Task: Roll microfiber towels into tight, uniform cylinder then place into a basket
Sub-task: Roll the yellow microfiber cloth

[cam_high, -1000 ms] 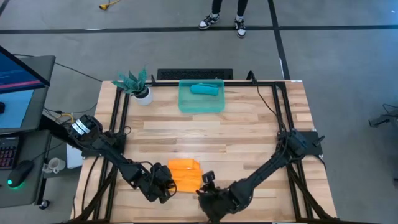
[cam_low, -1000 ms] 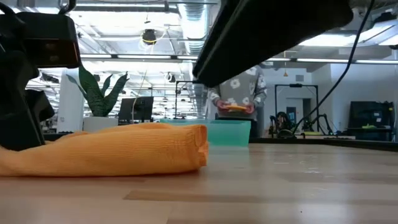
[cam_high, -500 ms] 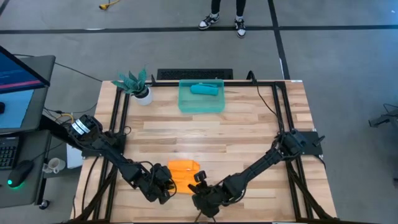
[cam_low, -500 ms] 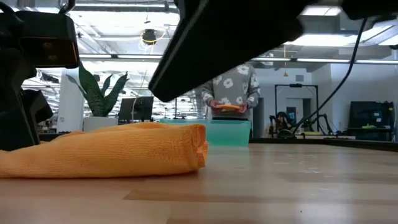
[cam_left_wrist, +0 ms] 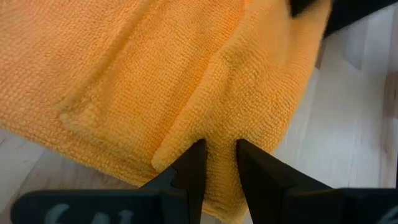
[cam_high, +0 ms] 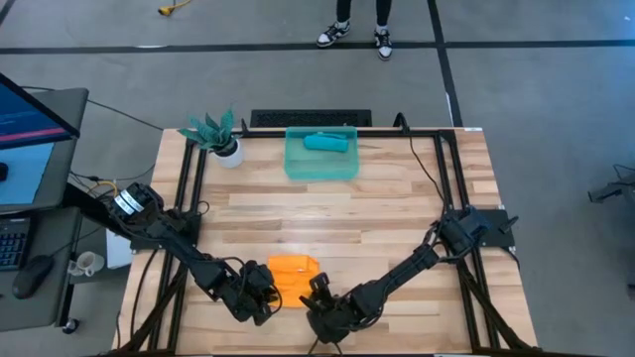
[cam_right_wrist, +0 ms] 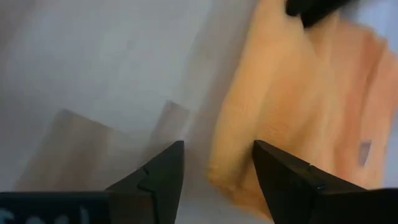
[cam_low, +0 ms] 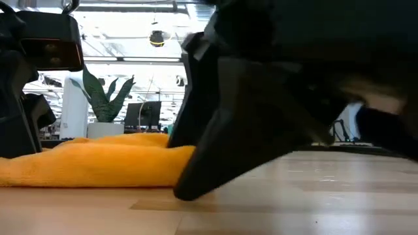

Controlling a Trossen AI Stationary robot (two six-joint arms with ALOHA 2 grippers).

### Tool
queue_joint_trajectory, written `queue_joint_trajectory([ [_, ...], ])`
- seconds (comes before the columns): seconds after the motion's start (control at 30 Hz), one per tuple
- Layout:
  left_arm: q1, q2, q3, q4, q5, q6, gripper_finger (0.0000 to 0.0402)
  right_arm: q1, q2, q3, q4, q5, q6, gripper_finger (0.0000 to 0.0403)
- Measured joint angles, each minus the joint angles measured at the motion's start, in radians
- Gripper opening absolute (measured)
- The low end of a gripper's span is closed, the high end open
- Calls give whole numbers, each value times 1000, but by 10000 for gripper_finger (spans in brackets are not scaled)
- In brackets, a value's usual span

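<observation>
While the orange towel [cam_high: 294, 276] is lying bunched near the front edge of the pale, plank-grained wooden table [cam_high: 397, 213], both dark arms are crowding in on it from either side. Seen from the left wrist, its nubbly looped microfiber is lying in soft ridges and overlapping layers, one thick rounded fold running down toward the left gripper [cam_left_wrist: 215, 163], whose two narrow black fingers are sitting close together and pinching a hem of that fold between them. From table height the cloth [cam_low: 98, 163] is sagging into a long, low, loaf-like mound, loose rather than a tight cylinder. The right gripper [cam_high: 319, 296] is sitting just beside the towel's right end, its blunt wedge-shaped fingers standing apart with nothing between them; in its own wrist view the fuzzy orange edge [cam_right_wrist: 298, 124] is lying just ahead, beyond the gap. Well away at the far side of the table, the basket [cam_high: 321, 165], a shallow rectangular bin of translucent teal-green plastic, is holding the teal towel [cam_high: 325, 142], rolled into a short stubby cylinder against its far wall. A spiky teal-leaved plant [cam_high: 213, 129] in a white pot is standing just to its left
</observation>
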Motion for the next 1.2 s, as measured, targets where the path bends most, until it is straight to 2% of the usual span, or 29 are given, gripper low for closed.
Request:
queue_joint_trajectory([
  [0.2, 0, 0, 0, 0, 7, 1, 89, -22, 0, -1, -33, 11, 128, 217],
  [0.3, 1, 0, 0, 0, 8, 25, 89, -44, -1, -1, -35, -64, 206, 208],
  [0.43, 0, 0, 0, 4, 17, 67, 89, -70, 11, 3, -33, -138, 277, 169],
  [0.67, 0, 0, 0, 9, 18, 80, 92, -100, 14, 3, -37, -210, 296, 81],
  [0.8, 0, 0, 0, 8, 19, 93, 109, -118, 15, 3, -39, -230, 333, 69],
  [1.0, 0, -1, 1, 10, 37, 118, 144, -140, 13, 2, -45, -327, 349, 63],
  [1.2, -2, -1, 1, 9, 37, 162, 157, -141, 12, 1, -47, -368, 349, 14],
])
